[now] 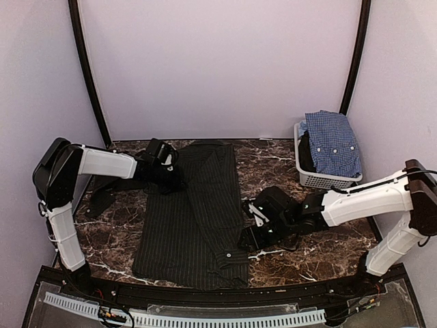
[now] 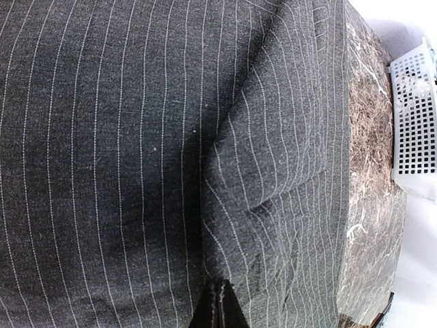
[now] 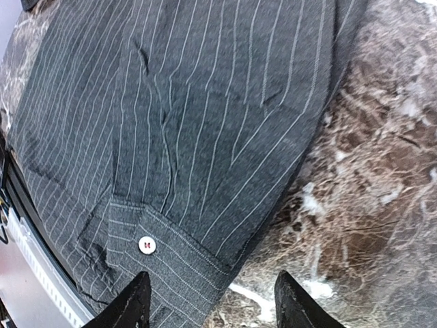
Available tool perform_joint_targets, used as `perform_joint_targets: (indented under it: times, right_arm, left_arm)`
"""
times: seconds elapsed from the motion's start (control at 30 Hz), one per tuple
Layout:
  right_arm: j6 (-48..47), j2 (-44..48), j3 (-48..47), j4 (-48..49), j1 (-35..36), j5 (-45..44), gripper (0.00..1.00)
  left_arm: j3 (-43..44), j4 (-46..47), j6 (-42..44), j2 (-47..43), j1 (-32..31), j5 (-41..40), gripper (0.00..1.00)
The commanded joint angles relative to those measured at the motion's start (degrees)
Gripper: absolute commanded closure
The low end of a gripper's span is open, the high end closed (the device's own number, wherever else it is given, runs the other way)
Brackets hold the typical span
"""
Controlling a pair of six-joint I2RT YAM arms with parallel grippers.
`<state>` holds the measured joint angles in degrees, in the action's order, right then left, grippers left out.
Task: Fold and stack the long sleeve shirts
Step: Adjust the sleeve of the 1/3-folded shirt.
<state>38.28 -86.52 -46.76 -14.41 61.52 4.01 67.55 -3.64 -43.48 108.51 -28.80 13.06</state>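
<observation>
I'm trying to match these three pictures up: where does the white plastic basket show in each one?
Top view: the white basket sits at the back right.
Left wrist view: the white basket is at the right edge, slatted side showing.
Right wrist view: not in it.
Shared landmark: the black pinstriped shirt, seen in all three.

Black pinstriped shirt [image 1: 194,219], flat on marble bench [image 1: 273,164]; left pincer [image 1: 176,183] at its middle, right pincer [image 1: 249,227] at its right edge. Blue check shirt [image 1: 332,142] in white basket [image 1: 328,180], far right.

The marble table [image 1: 273,160] carries black pinstriped shirt [image 1: 194,219] and white basket [image 1: 321,180].
</observation>
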Motion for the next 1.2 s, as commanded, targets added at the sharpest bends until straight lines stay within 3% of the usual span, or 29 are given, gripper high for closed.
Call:
perform_joint_targets:
  times: [0.0, 0.17, 0.47, 0.67, 1.03, 1.17]
  right_arm:
    - [1.6, -2.0, 1.1, 3.2, 1.9, 2.0, 0.44]
    - [2.5, -4.1, 0.6, 4.0, 3.5, 2.3, 0.53]
    - [3.7, -4.4, 0.4, 3.4, 4.7, 2.4, 0.87]
    - [3.9, -4.5, 0.0, 3.1, 5.3, 2.9, 1.00]
    - [4.6, -5.3, 1.1, 5.4, 6.1, 6.4, 1.00]
    - [4.4, -5.1, 0.3, 4.2, 6.1, 4.3, 0.89]
  left_arm:
    - [0.9, -1.1, 0.9, -2.0, 0.4, 0.6, 1.00]
    - [0.9, -1.3, 1.1, -1.4, 0.5, 0.2, 1.00]
    - [0.3, -1.2, 1.2, -0.9, 0.7, -0.8, 1.00]
    - [0.4, -1.1, 1.3, -0.8, 0.8, -1.1, 1.00]
    - [1.0, -1.8, 1.7, 1.0, 1.5, -1.5, 1.00]
    - [1.1, -1.5, 2.1, 1.9, 1.6, -0.2, 0.98]
